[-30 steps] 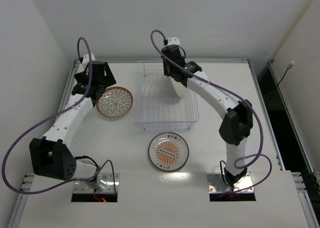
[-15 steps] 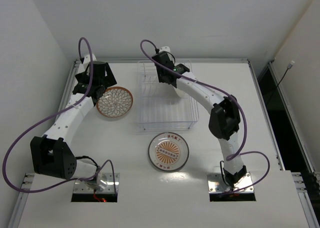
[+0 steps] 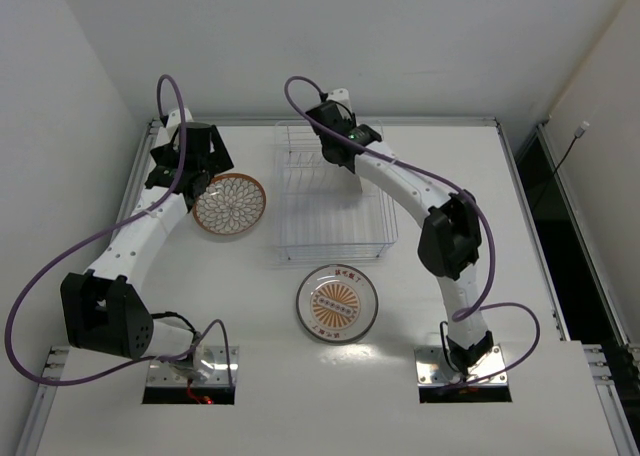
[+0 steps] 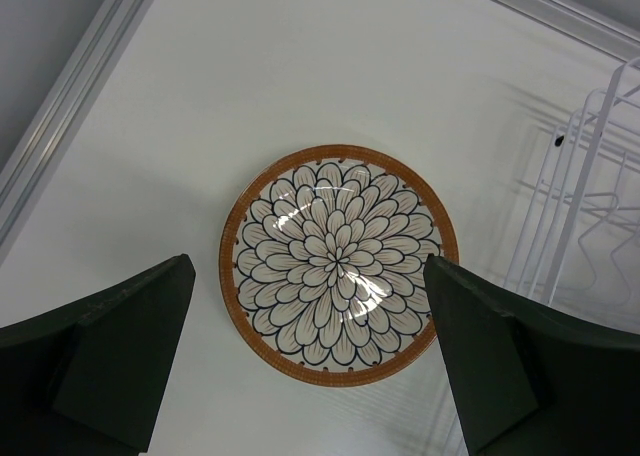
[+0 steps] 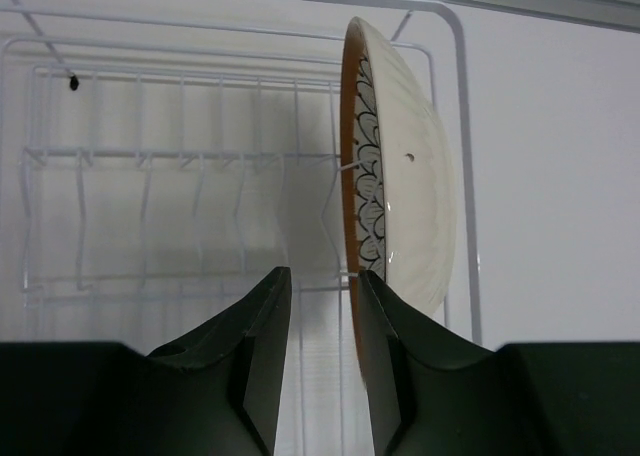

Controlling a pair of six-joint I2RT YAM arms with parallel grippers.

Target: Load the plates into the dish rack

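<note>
Fingers of the right pincer (image 5: 322,276) are easing apart over the dish rack (image 5: 180,155), having been closer together a second ago while the arm was swinging in over the wires. A narrow gap is now showing between them. One brown-rimmed petal plate (image 5: 400,176) is standing on edge at the right end of the rack, propped among the upright tines, its rim just beside the pincer's right finger. The release appears to be under way, which would make this the first of three plates loaded.

Nothing else is sitting in the rack; its remaining slots are standing free.

On the left, nothing is changing: the left pincer (image 4: 308,266) is hanging with its fingers spread wide above the second petal plate (image 3: 230,204), which is lying flat on the surface (image 3: 520,236) just beside the rack's left wall. That plate is looking like the next one to go. The paler sunburst plate (image 3: 338,303) is waiting flat near the rack's front edge, between the two arm bases.
</note>
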